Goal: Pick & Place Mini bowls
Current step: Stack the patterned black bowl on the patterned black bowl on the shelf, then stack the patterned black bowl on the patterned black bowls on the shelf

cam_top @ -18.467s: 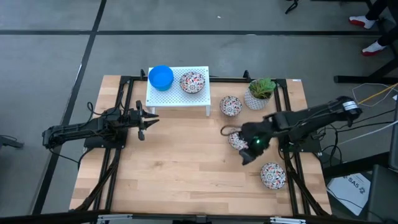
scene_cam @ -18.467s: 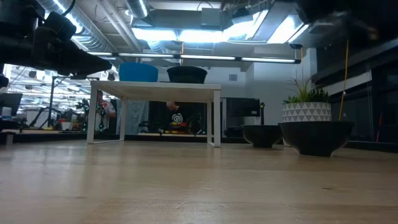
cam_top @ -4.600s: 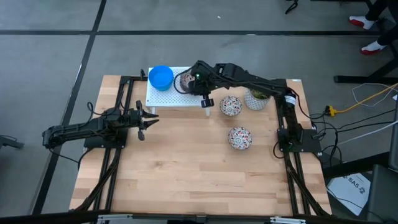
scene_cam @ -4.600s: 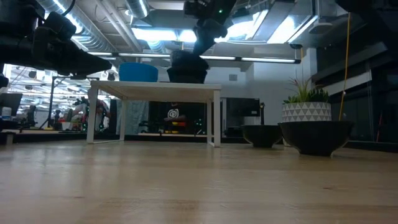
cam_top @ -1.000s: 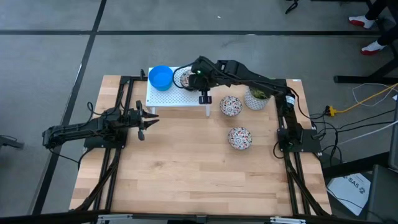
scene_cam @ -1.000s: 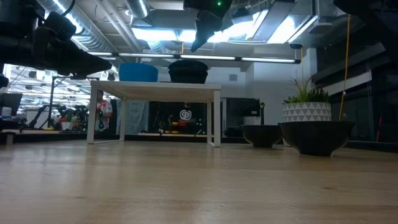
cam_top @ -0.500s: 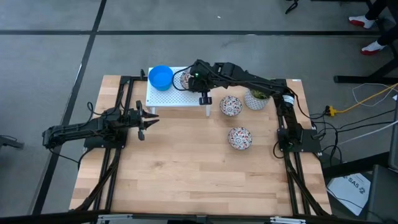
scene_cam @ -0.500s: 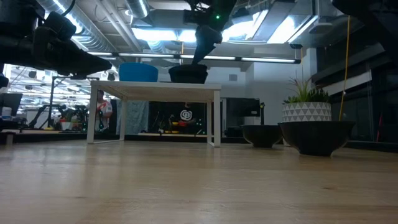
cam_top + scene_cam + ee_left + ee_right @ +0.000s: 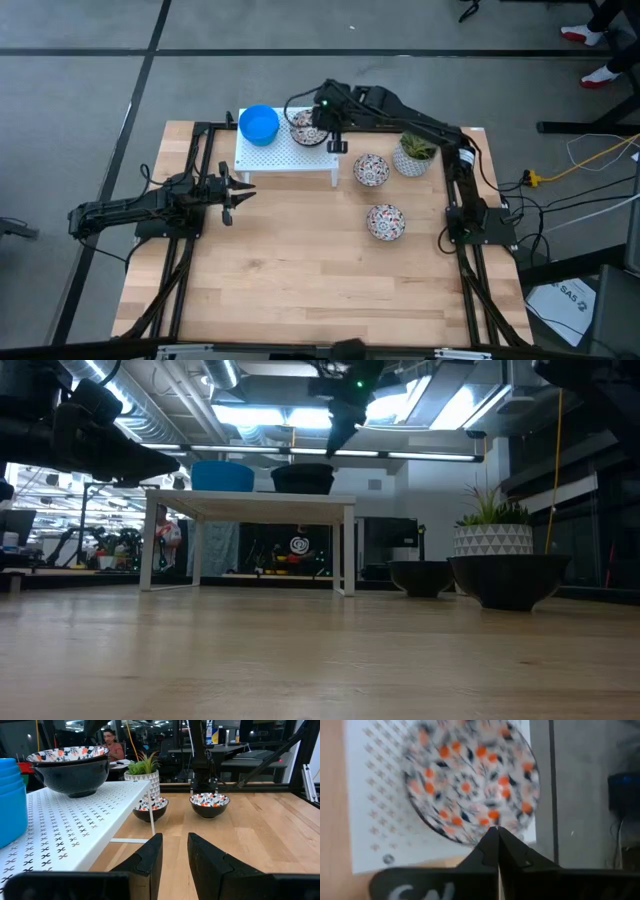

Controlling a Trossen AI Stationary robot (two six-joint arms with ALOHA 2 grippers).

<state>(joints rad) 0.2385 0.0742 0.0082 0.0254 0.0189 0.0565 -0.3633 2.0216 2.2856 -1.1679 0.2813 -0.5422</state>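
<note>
A white perforated stand (image 9: 285, 152) sits at the far side of a wooden bench (image 9: 300, 270), potted plant (image 9: 414, 150) to its right.

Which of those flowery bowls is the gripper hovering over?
The floral stack on the white shelf, beside the blue bowls. The right gripper hangs shut just above it; the other two floral bowls sit down on the table.
</note>
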